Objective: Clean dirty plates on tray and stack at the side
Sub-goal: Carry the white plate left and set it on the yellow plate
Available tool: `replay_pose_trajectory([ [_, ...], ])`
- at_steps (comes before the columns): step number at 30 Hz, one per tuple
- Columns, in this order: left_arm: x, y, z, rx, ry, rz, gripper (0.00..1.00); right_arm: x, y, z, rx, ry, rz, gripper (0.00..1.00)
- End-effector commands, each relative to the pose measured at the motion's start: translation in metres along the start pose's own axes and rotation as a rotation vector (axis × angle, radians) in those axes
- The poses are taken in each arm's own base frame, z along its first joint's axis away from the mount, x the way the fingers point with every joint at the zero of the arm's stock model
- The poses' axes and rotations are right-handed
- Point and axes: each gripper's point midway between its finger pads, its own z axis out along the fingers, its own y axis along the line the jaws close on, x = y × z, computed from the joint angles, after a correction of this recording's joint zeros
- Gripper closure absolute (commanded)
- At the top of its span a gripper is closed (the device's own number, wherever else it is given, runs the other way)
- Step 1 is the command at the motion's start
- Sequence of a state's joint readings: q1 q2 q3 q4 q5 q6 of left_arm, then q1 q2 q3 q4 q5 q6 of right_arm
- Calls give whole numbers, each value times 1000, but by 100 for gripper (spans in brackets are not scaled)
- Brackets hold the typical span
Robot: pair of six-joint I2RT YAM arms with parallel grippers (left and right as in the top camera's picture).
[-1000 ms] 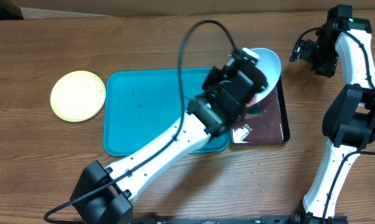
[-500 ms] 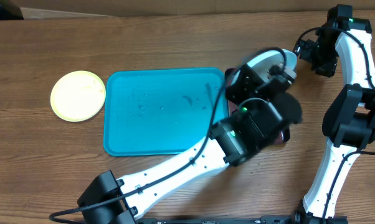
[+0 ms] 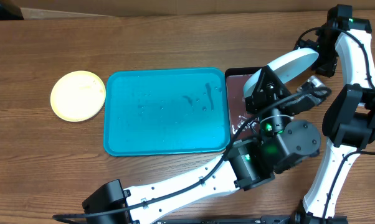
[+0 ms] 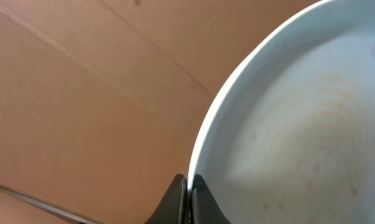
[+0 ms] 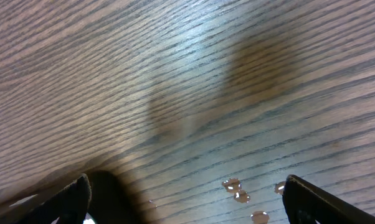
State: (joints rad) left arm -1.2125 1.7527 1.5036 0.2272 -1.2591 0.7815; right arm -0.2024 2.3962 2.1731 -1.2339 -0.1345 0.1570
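The wooden table (image 3: 175, 37) lay open along its far edge and at the left. There the yellow-green plate (image 3: 78, 95) sat just beside the left rim of the turquoise tray (image 3: 166, 140), not touching it. The tray's floor was wet with droplets, and the narrow black tray (image 3: 234, 84) lay just beside its right rim. My left pincer (image 4: 189, 198) was pinched tight on the rim of a pale plate (image 3: 293, 64), which I held lifted and tilted above the black tray's far right corner, close to my right arm. My right pincer (image 5: 187, 196) hung spread wide, holding nothing, over bare wood near a few reddish drops (image 5: 237, 190).
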Motion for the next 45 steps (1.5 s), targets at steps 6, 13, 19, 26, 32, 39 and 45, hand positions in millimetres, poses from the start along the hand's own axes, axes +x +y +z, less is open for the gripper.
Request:
replay_pose_trajectory([
  [6, -19, 21, -13, -50, -19, 48, 96, -11, 8, -24, -23, -60, -6, 0],
  [13, -8, 18, -14, -64, 23, -69, 96, -11, 8, -24, -23, -60, -6, 0],
  [19, -9, 5, -13, -13, -4, 67, 96, -11, 8, -24, -23, -60, -6, 0],
  [26, -9, -4, -22, 15, -11, -43, 96, -11, 8, -24, -23, -60, -6, 0],
  [32, 11, -40, -22, 155, 3, 6, 96, -11, 8, -24, -23, -60, -6, 0],
  [39, 57, -88, -9, 428, 152, -201, 96, -11, 8, -24, -23, -60, -6, 0],
  [45, 105, -103, 25, 608, 390, -467, 96, -11, 8, -24, -23, -60, -6, 0],
])
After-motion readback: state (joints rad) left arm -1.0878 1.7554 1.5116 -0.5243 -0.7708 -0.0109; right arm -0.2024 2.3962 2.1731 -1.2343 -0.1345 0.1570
